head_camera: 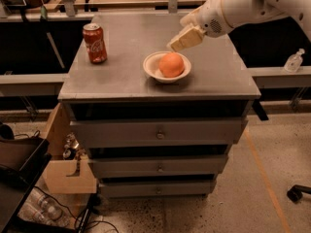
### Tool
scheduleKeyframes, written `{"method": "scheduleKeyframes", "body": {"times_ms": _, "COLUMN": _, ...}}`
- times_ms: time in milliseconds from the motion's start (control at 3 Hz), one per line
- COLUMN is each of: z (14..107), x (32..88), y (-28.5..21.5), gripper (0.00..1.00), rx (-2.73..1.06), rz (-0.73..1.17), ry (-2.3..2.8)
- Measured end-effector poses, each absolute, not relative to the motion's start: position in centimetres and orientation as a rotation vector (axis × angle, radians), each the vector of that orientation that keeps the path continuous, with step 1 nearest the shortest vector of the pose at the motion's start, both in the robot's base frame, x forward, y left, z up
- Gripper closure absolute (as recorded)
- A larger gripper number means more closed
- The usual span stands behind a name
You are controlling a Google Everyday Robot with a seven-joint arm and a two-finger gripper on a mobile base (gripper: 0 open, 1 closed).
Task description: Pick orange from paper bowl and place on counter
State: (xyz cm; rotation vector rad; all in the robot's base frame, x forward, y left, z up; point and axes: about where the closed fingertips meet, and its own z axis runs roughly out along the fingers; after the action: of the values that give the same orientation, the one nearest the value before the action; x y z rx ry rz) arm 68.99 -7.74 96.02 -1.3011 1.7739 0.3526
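camera view: approach step. gripper (183,39) hovers just behind-right of orange (171,64); opening cannot tell. orange sits in bowl (147,66), mid table (121,74). next, likely: centre over orange, lower, grasp.

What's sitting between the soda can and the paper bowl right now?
Nothing: the camera view shows bare counter between the soda can and the paper bowl holding the orange. The gripper hovers above the bowl's far rim.
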Motion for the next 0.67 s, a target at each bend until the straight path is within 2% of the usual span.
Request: {"method": "scheduleKeyframes", "body": {"times_ms": 667, "z": 91.8, "x": 68.1, "y": -6.7, "gripper": 0.26, "rx": -1.286, "rz": 0.499, "ry": 1.789}}
